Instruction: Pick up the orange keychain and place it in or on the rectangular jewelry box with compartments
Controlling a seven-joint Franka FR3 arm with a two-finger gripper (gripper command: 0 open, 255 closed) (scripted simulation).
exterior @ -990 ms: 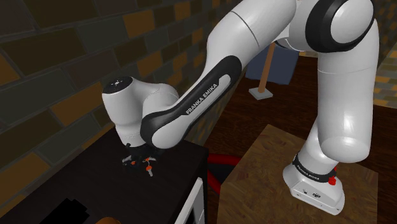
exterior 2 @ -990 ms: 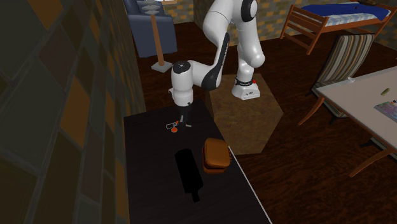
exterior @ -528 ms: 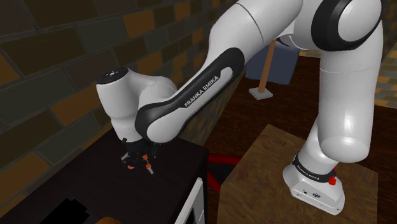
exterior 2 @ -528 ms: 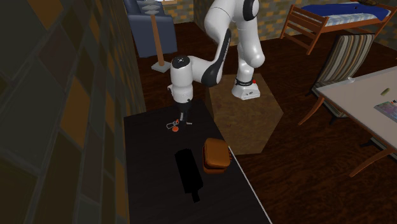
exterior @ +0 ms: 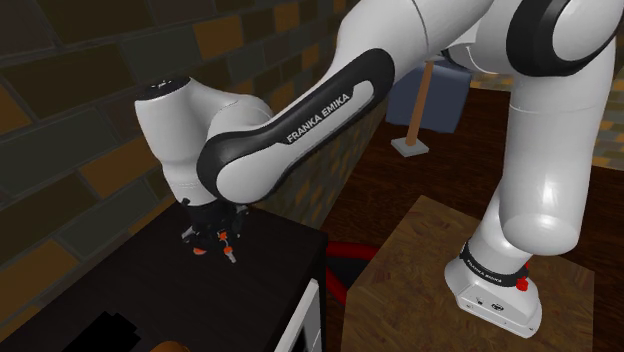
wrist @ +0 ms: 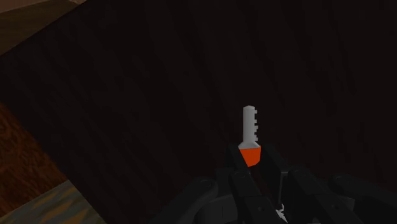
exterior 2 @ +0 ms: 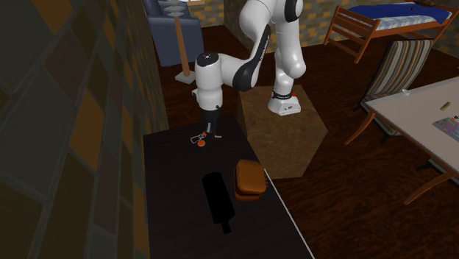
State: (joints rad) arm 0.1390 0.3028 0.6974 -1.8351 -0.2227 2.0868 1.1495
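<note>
I have the gripper [wrist: 252, 159] pinching the keychain [wrist: 250, 137] by an orange key head, with the pale blade sticking out beyond it. The keychain hangs just above the dark table [exterior 2: 169, 213], near the table's end closest to the stand [exterior 2: 287, 140].

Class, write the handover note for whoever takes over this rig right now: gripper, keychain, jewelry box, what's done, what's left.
Gripper: shut on the orange keychain, clasping a key's orange head; the pale blade sticks out past the fingertips.
Things: the keychain is at the gripper, over the dark table at the end near the stand. The brown jewelry box sits farther along, beside a black object.
Done: the grasp.
Left: carry to the box and release.
</note>
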